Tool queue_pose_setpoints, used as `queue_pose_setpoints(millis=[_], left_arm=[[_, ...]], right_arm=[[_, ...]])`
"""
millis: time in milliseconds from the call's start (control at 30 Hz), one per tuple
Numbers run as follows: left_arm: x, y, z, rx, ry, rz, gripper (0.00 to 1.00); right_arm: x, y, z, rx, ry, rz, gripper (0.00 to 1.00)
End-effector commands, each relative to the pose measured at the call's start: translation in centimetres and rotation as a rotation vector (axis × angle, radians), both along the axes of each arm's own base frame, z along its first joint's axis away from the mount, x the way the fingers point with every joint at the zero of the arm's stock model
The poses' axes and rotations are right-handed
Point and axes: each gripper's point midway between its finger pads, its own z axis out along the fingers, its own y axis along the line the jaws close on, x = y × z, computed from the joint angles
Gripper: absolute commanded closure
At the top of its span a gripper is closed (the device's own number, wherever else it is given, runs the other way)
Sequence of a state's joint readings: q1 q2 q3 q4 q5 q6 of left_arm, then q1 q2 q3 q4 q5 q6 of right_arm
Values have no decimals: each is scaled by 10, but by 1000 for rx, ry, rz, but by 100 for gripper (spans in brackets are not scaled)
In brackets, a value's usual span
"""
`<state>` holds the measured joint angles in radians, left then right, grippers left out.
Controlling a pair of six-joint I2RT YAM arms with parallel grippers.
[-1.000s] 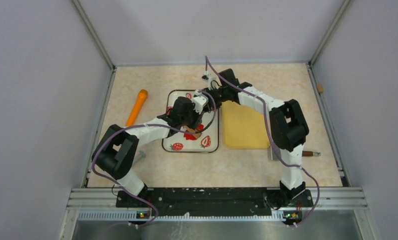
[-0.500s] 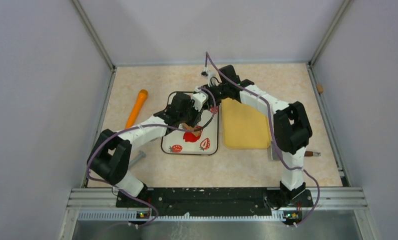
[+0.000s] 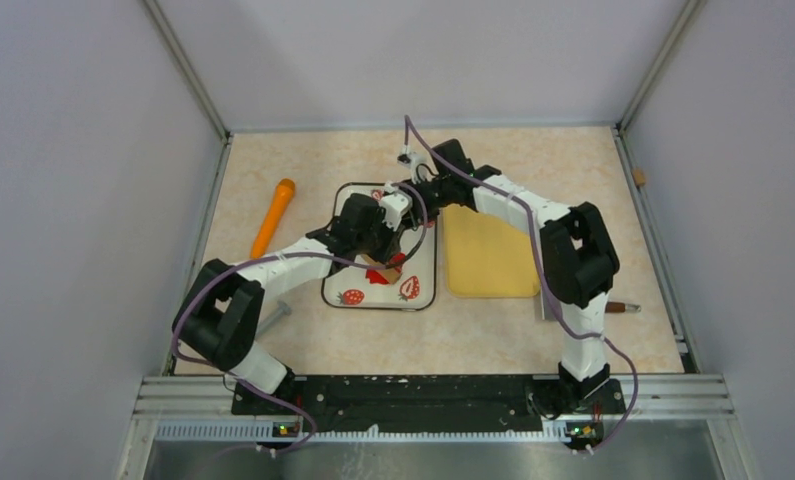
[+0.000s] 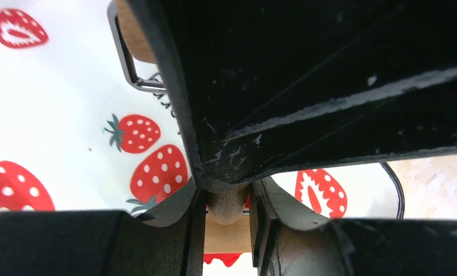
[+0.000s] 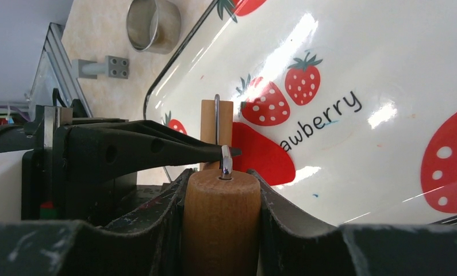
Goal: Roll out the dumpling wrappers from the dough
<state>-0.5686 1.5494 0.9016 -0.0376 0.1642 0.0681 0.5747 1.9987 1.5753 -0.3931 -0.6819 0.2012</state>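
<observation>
The red dough (image 3: 377,276) lies flattened on the strawberry-print tray (image 3: 420,285); it also shows as a smooth red patch of dough (image 5: 261,156) and a ragged edge of dough (image 4: 221,259). Both grippers hold a small wooden roller with a wire frame over it. My right gripper (image 5: 222,187) is shut on the roller's wooden handle (image 5: 222,221). My left gripper (image 4: 228,202) is shut on a rounded wooden part of the roller (image 4: 226,206), just above the barrel (image 4: 229,237). No round dumpling wrappers are in view.
A yellow board (image 3: 489,252) lies right of the tray. An orange pin (image 3: 274,214) rests at the left. A metal ring cutter (image 5: 153,23) stands off the tray's near-left corner. A brown-handled tool (image 3: 619,308) lies at the right edge.
Both grippers have shifted slightly with the roller over the dough, and less red shows now in the top view. Both grips are unchanged.
</observation>
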Motion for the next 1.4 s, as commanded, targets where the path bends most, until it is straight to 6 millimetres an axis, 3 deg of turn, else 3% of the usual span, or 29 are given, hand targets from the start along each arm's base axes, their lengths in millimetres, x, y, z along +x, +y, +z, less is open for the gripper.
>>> queue_pose_setpoints(millis=[0, 167, 400, 600, 867, 1000, 1133, 1200, 1300, 1367], left_arm=[[0, 10, -14, -57, 72, 116, 100], [-16, 25, -40, -41, 149, 172, 100], [-27, 34, -50, -40, 224, 234, 100], [-32, 50, -51, -16, 289, 359, 100], [-45, 61, -42, -20, 284, 395, 100], [-42, 59, -21, -41, 251, 382, 100], [-30, 44, 32, -118, 126, 279, 100], [-27, 33, 54, -151, 51, 185, 100], [-16, 27, 60, -138, 9, 167, 100], [-8, 24, 56, -135, 20, 183, 100]], right_arm=[[-9, -1, -27, -54, 21, 27, 100], [-14, -1, -46, -88, 39, 32, 100], [-21, 4, -67, -120, 45, 54, 100], [-30, 15, -72, -106, 62, 80, 100], [-44, 27, -71, -85, 86, 107, 100], [-42, 33, -51, -50, 81, 111, 100], [-27, 39, 8, 37, -16, 116, 100], [-22, 36, 28, 57, -61, 111, 100], [-16, 29, 39, 56, -110, 110, 100], [-10, 25, 34, 33, -139, 111, 100]])
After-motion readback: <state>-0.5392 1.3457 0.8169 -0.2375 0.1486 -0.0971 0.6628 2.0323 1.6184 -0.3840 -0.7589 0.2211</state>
